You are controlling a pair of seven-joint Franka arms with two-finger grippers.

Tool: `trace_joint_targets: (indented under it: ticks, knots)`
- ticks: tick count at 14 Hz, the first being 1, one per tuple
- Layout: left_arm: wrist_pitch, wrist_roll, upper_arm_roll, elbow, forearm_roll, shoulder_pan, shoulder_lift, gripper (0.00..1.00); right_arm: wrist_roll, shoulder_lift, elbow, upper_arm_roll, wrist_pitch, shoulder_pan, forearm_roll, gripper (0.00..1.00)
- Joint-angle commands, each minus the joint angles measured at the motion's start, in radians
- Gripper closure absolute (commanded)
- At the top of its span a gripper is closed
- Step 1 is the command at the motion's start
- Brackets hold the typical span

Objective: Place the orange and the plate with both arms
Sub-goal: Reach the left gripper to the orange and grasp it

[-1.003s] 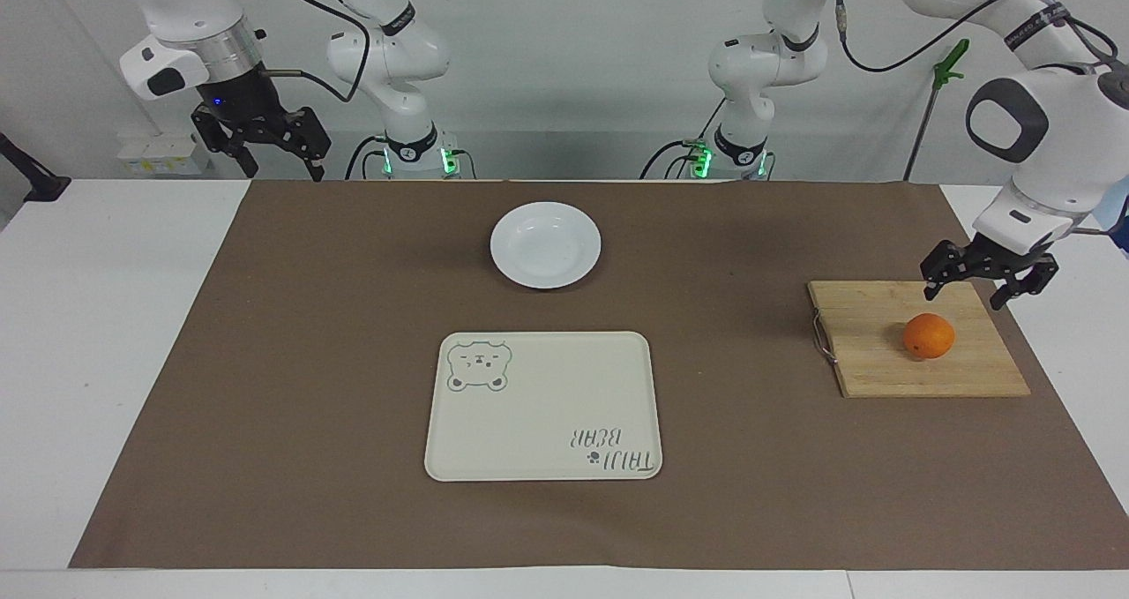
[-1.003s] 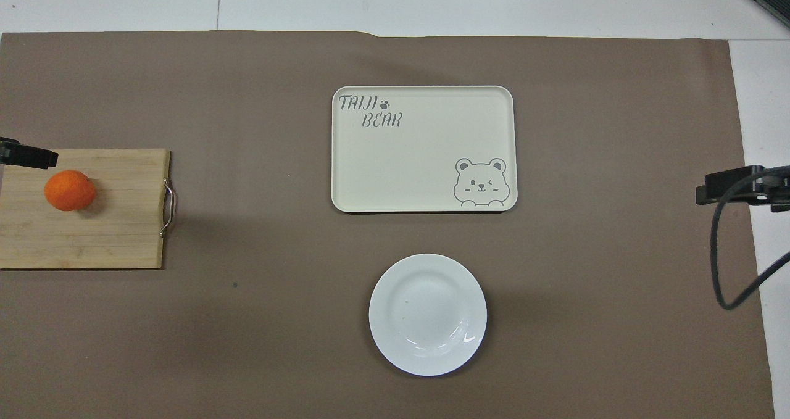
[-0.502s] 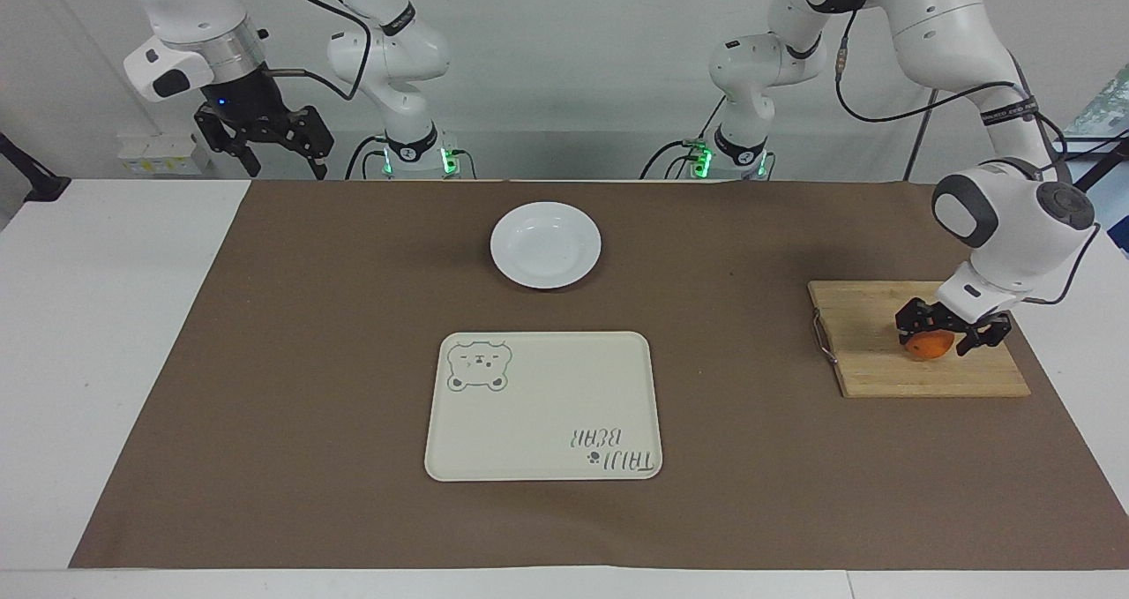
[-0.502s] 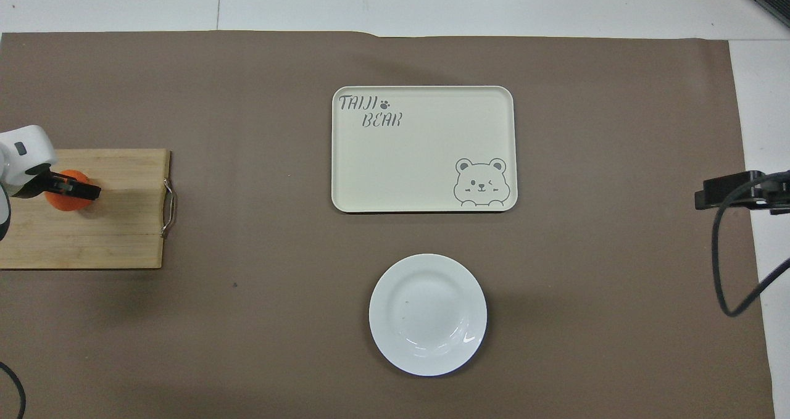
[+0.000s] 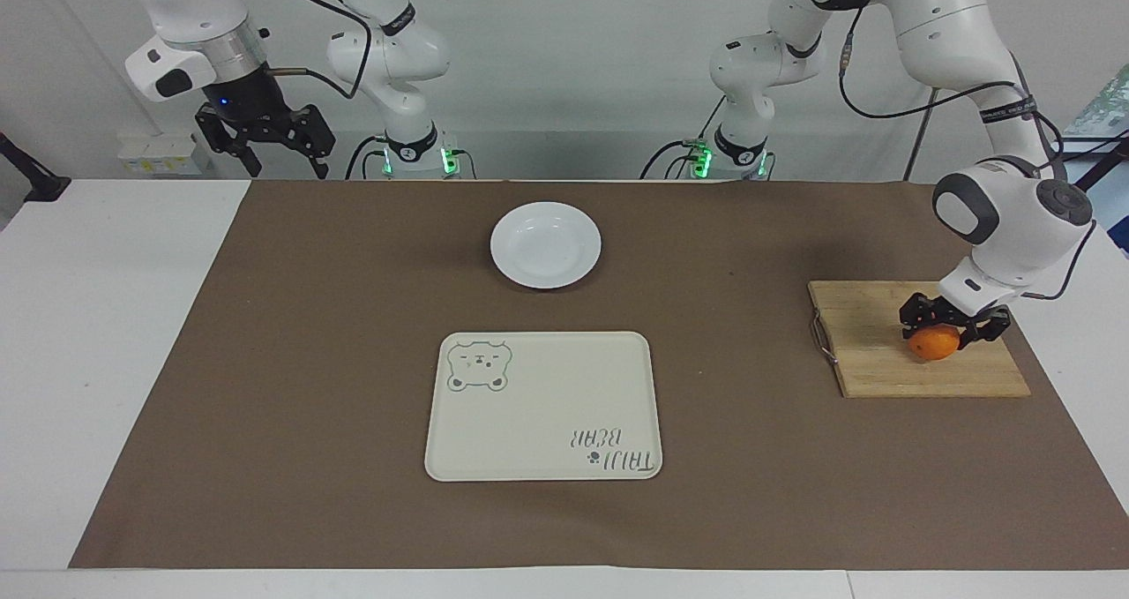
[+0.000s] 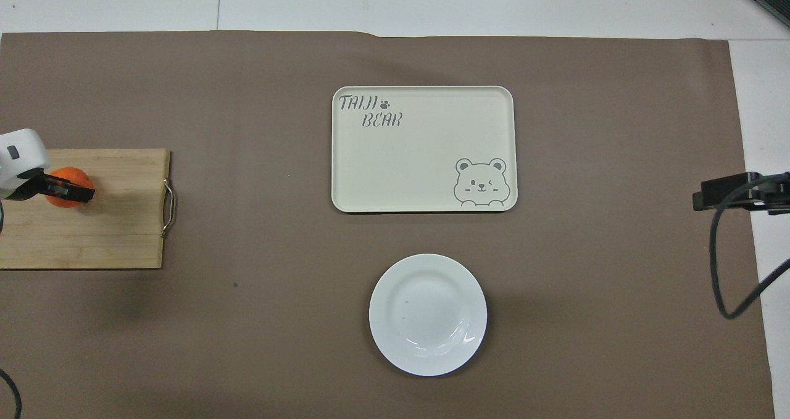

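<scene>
The orange (image 5: 933,345) is on the wooden cutting board (image 5: 882,352) at the left arm's end of the table. My left gripper (image 5: 948,330) is down on the orange and shut on it from above. In the overhead view the left gripper (image 6: 65,190) covers part of the orange (image 6: 69,177). The white plate (image 5: 545,244) lies empty on the brown mat, nearer to the robots than the tray; it also shows in the overhead view (image 6: 428,314). My right gripper (image 5: 280,160) hangs open and empty, high over the table's edge at the right arm's end, and waits.
A cream rectangular tray (image 5: 542,405) with a bear drawing and lettering lies empty mid-table, farther from the robots than the plate. A brown mat (image 5: 265,361) covers most of the white table. The cutting board has a metal handle (image 5: 822,336) on its side toward the tray.
My left gripper came down over the orange and closed on it; the orange has shifted slightly on the board. The right arm has barely moved.
</scene>
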Motion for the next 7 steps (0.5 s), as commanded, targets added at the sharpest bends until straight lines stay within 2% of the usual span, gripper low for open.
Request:
trace_joint_targets:
  ticks: [1,2,4,5,7]
  knots:
    - [0.003,-0.007,0.007,-0.01,-0.002,-0.052,-0.069,1.0,-0.024,-0.027,-0.03,0.004,0.003,-0.004,0.004,0.0]
    - [-0.007,-0.018,0.006,-0.01,-0.002,-0.07,-0.092,1.0,-0.024,-0.027,-0.03,0.004,0.003,-0.004,0.004,0.0]
    - [-0.114,-0.088,0.004,-0.011,-0.002,-0.14,-0.137,1.0,-0.029,-0.027,-0.033,0.004,0.003,-0.004,0.004,0.0]
    - [-0.168,-0.117,0.003,-0.013,-0.002,-0.191,-0.146,1.0,-0.029,-0.027,-0.033,0.005,0.002,-0.004,0.004,0.0]
    - [-0.198,-0.157,0.004,-0.022,-0.002,-0.294,-0.157,1.0,-0.029,-0.029,-0.036,0.005,0.003,-0.003,0.006,0.0]
